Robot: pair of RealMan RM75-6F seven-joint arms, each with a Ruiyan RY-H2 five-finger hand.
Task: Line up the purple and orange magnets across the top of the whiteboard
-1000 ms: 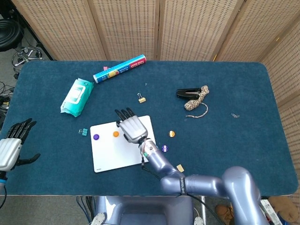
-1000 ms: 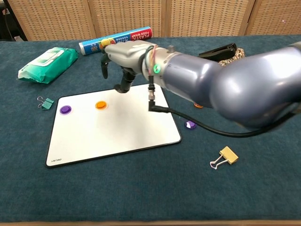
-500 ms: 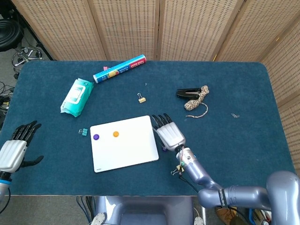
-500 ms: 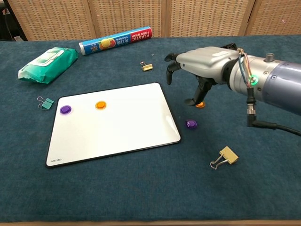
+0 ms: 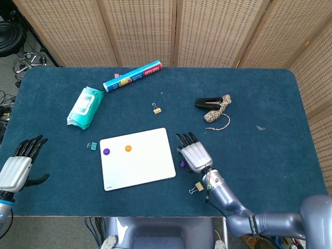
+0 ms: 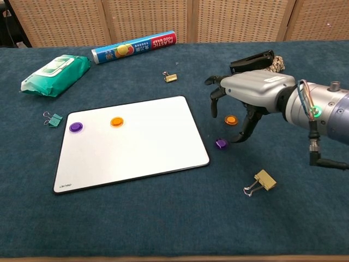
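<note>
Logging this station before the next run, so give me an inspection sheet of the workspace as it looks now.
Surface: dark blue cloth-covered table.
Job's things: white rectangular whiteboard carries one purple round magnet and one orange round magnet near its top edge; a second purple magnet and second orange magnet lie off it.
Clutter: green wipes pack, blue wrap roll, coiled rope, gold binder clip.
Hands: right hand above the loose magnets, fingers apart; left hand empty.
Cables: wires at the right wrist.
Surroundings: woven panel screens.
</note>
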